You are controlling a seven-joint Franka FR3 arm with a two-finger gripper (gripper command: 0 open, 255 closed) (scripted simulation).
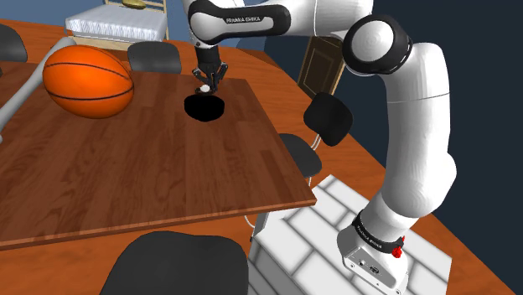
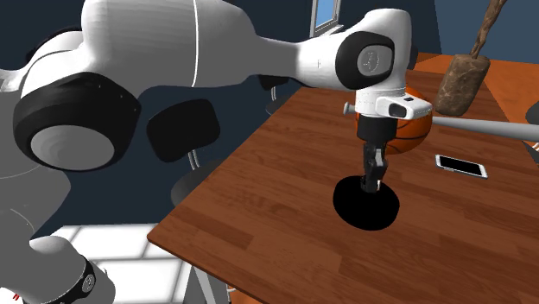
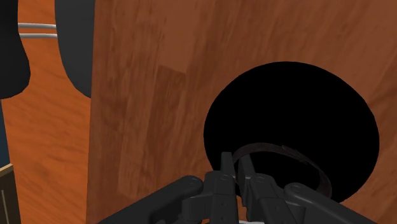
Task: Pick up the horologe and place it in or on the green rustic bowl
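We see the gripper [image 1: 206, 82] clenched on the horologe [image 3: 280, 148], just above the black bowl [image 1: 205, 111] at its twelve o'clock in the shoulder view; we judge it light, its strap floppy, best pinched at the case.

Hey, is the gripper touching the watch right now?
Touching. In the wrist view the gripper is shut on the strap of the watch, which loops out from between its fingers in front of the black bowl.
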